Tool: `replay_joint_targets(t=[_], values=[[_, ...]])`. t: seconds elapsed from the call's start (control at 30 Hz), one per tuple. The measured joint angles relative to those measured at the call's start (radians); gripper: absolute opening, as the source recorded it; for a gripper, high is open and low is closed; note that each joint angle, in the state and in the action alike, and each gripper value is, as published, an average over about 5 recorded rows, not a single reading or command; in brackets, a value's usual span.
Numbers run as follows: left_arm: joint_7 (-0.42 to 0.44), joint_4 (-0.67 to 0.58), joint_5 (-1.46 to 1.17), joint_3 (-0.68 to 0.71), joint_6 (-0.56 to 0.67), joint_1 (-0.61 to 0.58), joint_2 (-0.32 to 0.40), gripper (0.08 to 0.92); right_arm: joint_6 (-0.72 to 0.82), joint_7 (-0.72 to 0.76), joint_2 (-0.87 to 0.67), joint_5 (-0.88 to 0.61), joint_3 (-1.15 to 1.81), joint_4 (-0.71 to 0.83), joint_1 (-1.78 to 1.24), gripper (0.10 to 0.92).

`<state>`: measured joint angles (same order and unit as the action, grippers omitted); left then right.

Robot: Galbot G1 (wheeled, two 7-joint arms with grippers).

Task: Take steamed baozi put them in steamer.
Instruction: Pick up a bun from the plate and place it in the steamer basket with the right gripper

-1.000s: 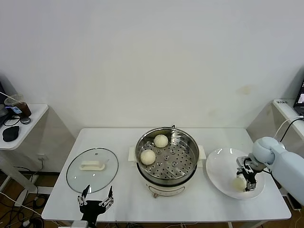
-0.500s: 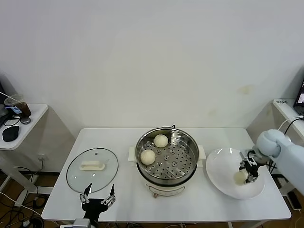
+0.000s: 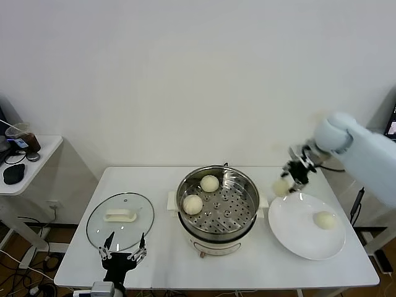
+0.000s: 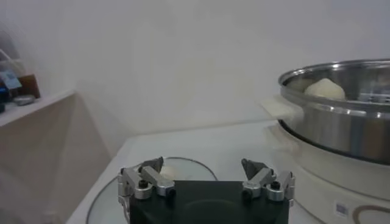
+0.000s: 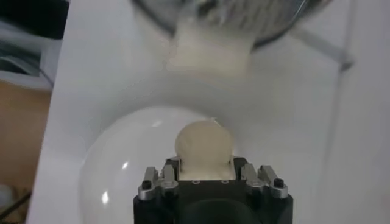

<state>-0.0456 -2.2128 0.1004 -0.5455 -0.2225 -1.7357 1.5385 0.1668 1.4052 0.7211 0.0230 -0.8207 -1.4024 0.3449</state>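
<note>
Right tool point(image 3: 291, 177) raised, clamped; left tool point(image 3: 123, 253) (fingers spread) parked at the near edge

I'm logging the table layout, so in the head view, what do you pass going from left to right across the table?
Glass lid → left gripper, open at the near edge → steamer with two baozi → right gripper lifting one baozi → plate with the last baozi.

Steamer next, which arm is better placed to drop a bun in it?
Right. The right end effector already holds a baozi lifted above the plate, beside the steamer. The left end effector hangs open and empty near the glass lid, far from the buns.
</note>
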Motion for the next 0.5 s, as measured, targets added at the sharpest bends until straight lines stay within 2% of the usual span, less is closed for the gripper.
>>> replay_joint_targets(t=[0.27,0.5], values=[[-0.007,-0.007,0.012,0.001,0.005,-0.002,0.009,0.823,-0.179,0.000,0.101,-0.122,-0.142,-0.042,0.118,0.518],[-0.008,-0.014,0.017,0.001,0.008,-0.006,0.012,0.823,-0.377,-0.025,0.181,-0.068,-0.232,-0.100,0.146,0.518]])
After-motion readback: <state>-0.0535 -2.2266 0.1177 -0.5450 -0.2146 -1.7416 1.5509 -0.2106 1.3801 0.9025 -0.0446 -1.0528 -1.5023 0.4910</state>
